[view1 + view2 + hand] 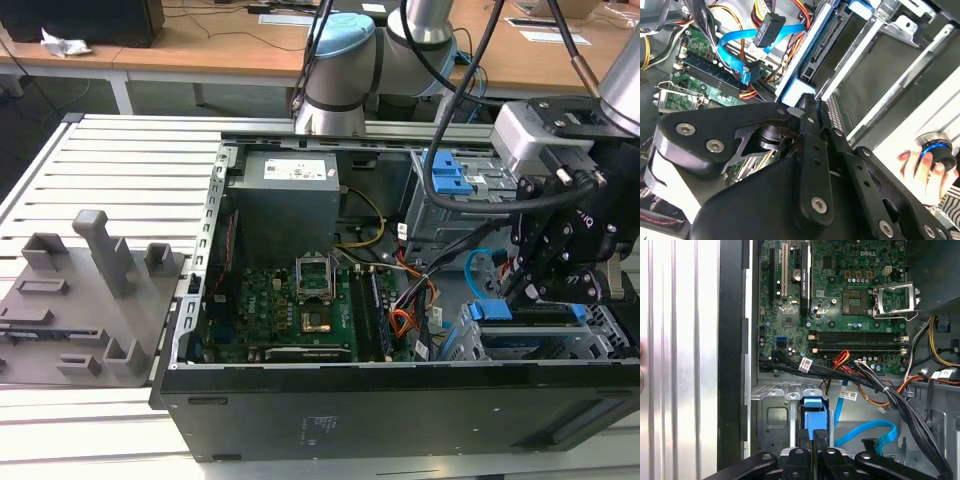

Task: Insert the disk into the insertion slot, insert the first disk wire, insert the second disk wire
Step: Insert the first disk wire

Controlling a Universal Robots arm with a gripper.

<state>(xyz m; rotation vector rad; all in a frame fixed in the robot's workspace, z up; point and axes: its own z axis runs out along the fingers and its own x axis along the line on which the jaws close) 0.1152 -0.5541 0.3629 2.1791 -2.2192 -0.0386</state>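
The pincer [815, 439] is clenched on the blue end of the disk [814, 412], which stands in the mouth of the insertion slot [605, 335], at the near corner of the case [400, 410] on the exterior view's right. I judge the disk dense, rigid and shock-shy (its plastic carrier flexes), so that blue frame end is the place to hold. Just beyond, the second disk wire [867, 432] curls loose; the first disk wire [840, 359] lies farther. The second wrist view adds a person's hand [917, 167]; the exterior view gives the slatted desk [100, 170].
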